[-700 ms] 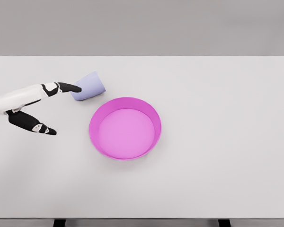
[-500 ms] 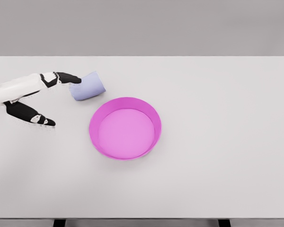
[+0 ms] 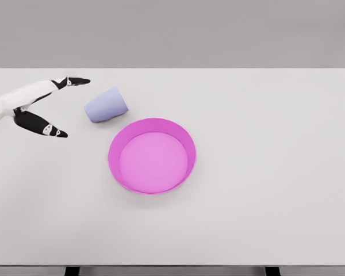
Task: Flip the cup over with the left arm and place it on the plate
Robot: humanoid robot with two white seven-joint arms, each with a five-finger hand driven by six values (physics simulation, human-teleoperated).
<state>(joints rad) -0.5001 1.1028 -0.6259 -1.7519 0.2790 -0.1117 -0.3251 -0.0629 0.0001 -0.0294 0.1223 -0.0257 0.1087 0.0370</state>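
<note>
Lavender cup [image 3: 107,105] lies on its side just up-left of the pink plate [image 3: 152,156], long axis running left-right; we see our left hand [image 3: 37,108], fingers spread, empty, left of the cup.

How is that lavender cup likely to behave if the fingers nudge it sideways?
The cup lies on its side on the table, so it would probably roll, likely curving since it looks tapered. It seems rigid and small, so probably light and easily knocked away. The left hand, open beside it, holds nothing.
</note>
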